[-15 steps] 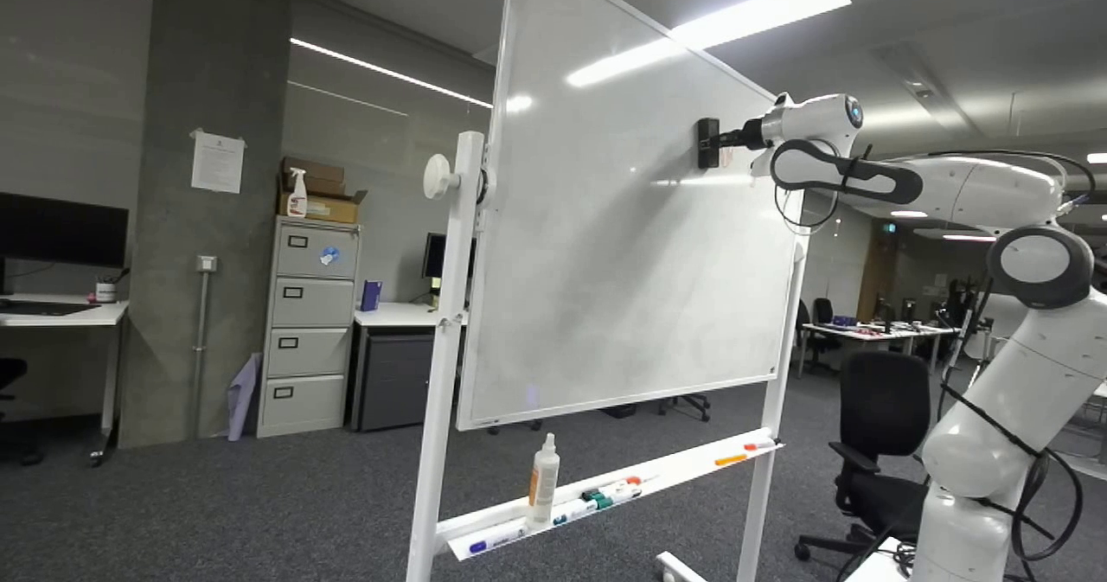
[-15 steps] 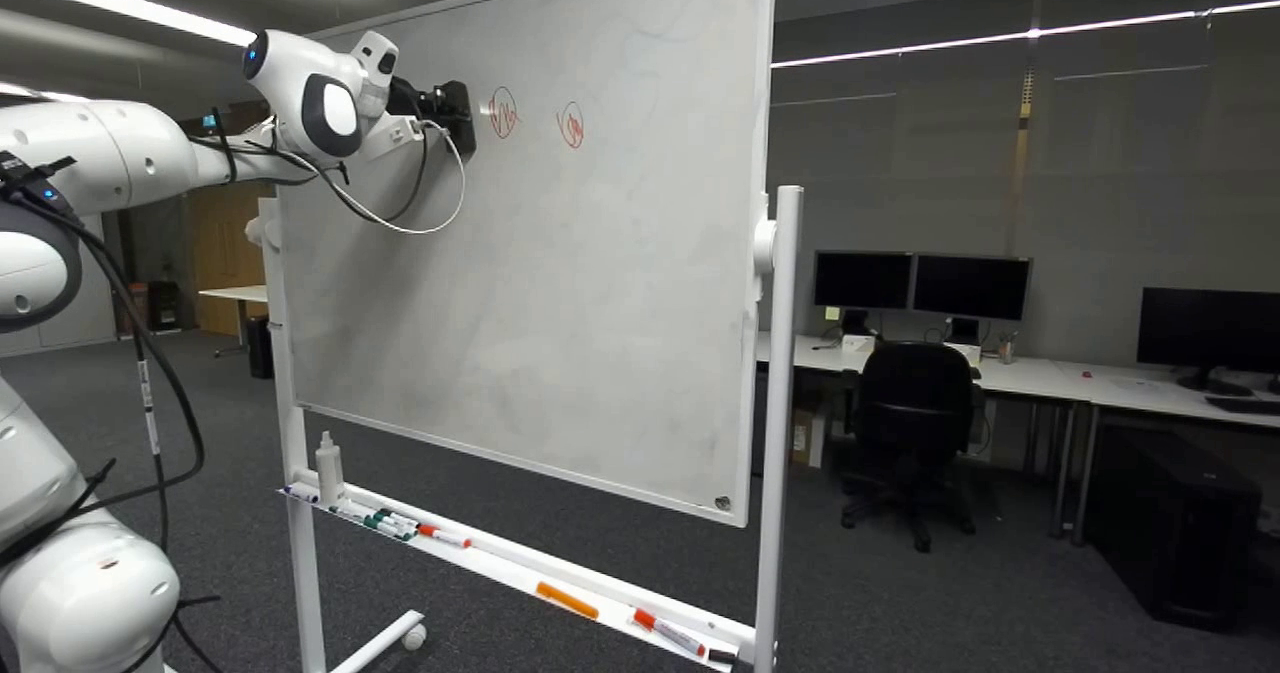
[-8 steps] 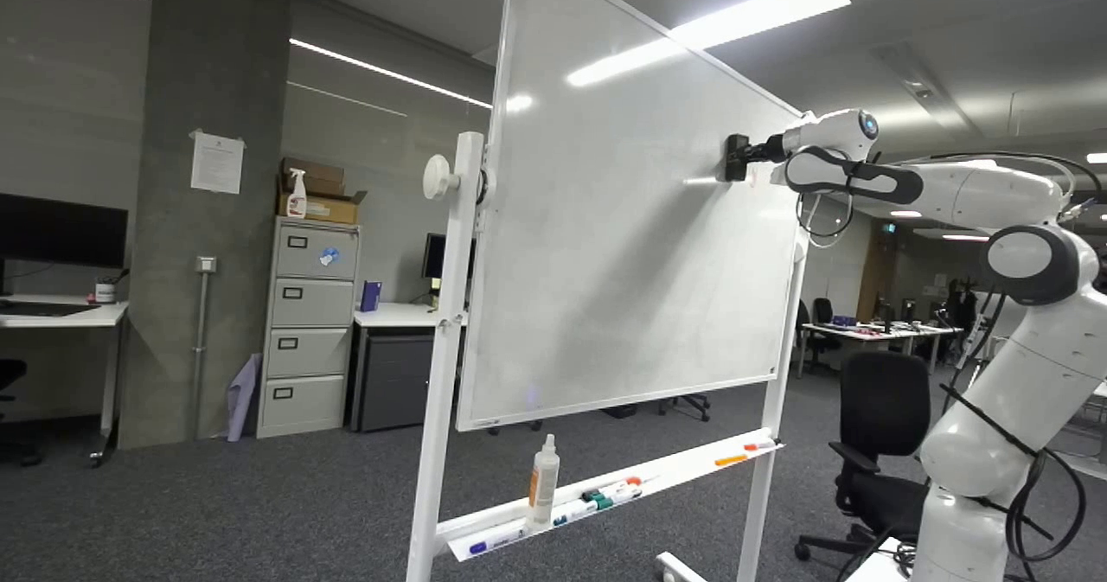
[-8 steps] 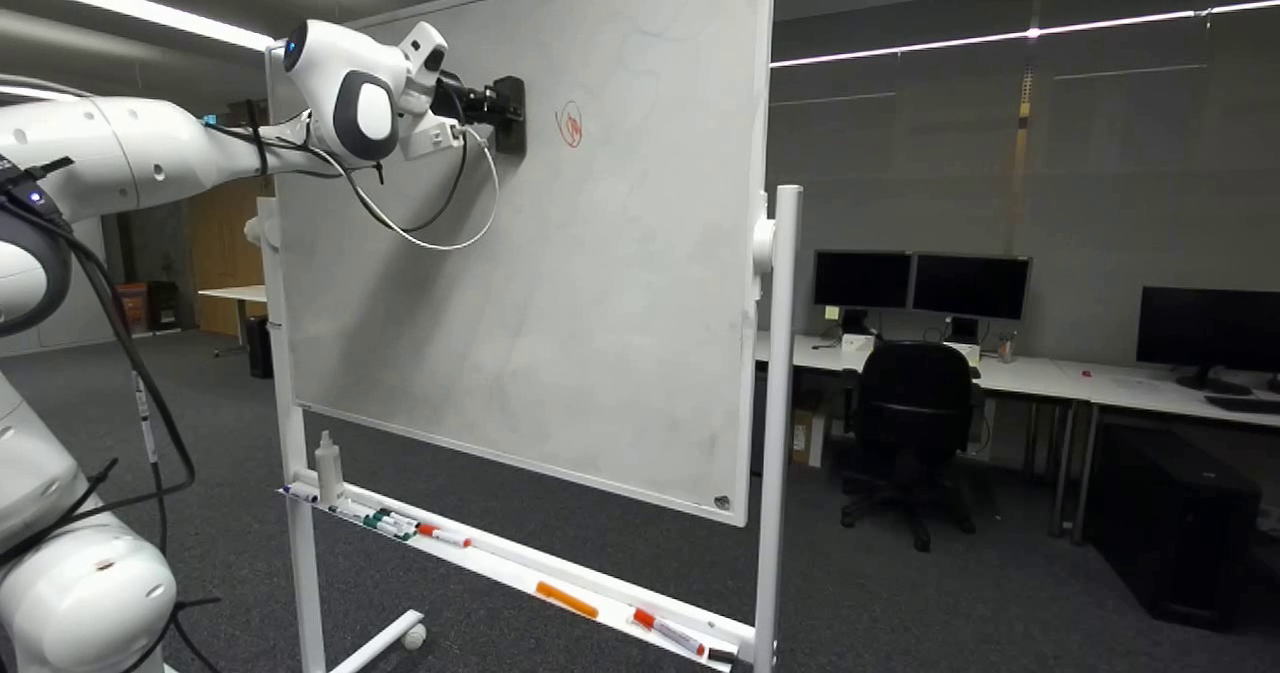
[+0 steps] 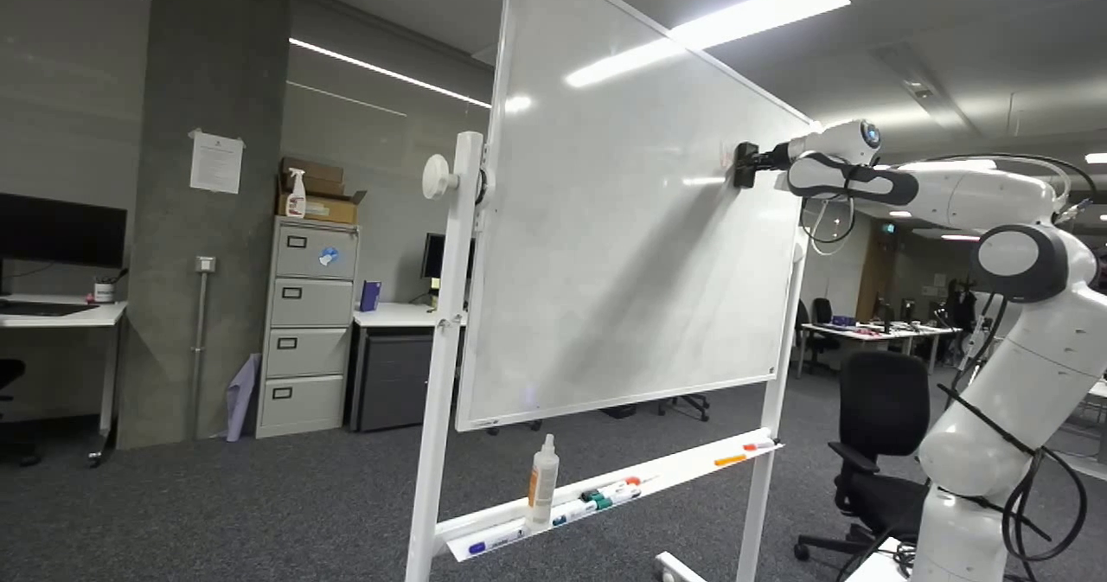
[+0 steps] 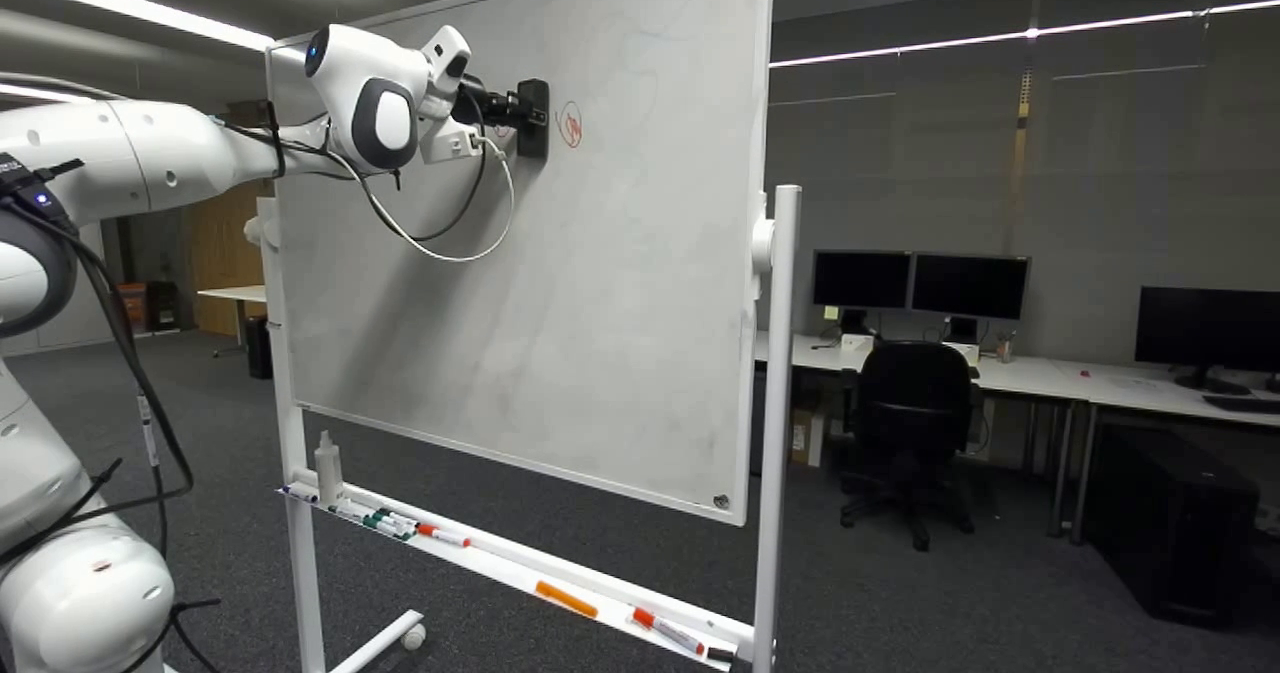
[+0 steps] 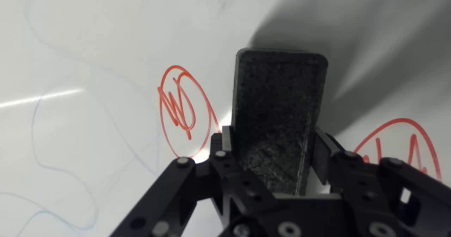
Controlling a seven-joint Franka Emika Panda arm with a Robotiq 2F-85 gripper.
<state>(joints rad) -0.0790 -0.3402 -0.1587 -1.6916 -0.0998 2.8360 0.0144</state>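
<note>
The gripper [image 7: 276, 147] hides part of the black block [image 7: 277, 99].

In an exterior view you have a broad grey concrete pillar [image 5: 164, 236] beside a light-grey metal filing cabinet with four drawers [image 5: 307, 353] — and a long white ceiling light [image 5: 774, 9] glows overhead. In an exterior view you see a black swivel chair [image 6: 914, 398] at a white-topped desk [image 6: 1030, 377] with two black monitors [image 6: 862, 280], a grey wall [image 6: 900, 183] behind. Dark grey floor carpet [image 5: 242, 517] shows in both exterior views.

in an exterior view the arm [image 5: 1055, 331] reaches left, elbow [image 5: 1012, 260] bent; the gripper [image 7: 275, 145] is clamped, its dark fingers [image 7: 226, 138] parted, their exact angle hard to judge.
</note>
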